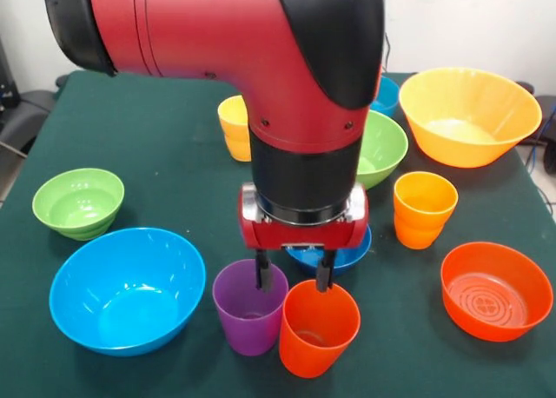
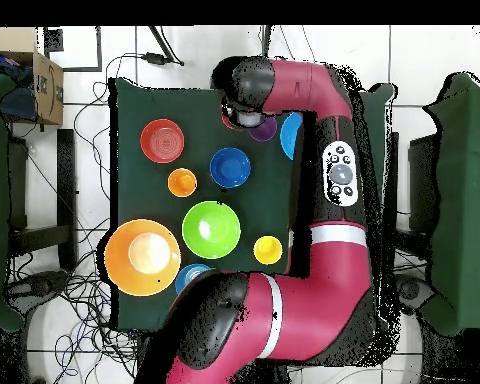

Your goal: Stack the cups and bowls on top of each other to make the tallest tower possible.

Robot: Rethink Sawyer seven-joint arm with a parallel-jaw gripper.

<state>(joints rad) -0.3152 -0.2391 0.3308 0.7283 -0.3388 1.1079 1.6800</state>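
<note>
Two fingers of the gripper point(image 1: 291, 276) (no legible markings) straddle cup rims.

The table point(image 1: 174, 155) is covered in dark green cloth. The arm point(image 1: 261, 50) is red with black joints, its gripper point(image 1: 291, 276) red and silver with black fingers. Near it stand a purple cup point(image 1: 248, 315) and a red-orange cup point(image 1: 317, 328). At the left are a light blue bowl point(image 1: 126, 289) and a green bowl point(image 1: 78, 202). At the right are an orange-red bowl point(image 1: 495, 289) with a moulded ring pattern inside, an orange-yellow cup point(image 1: 424, 208) and a big orange-yellow bowl point(image 1: 469, 116). A yellow cup point(image 1: 233, 127) stands far back.
</note>
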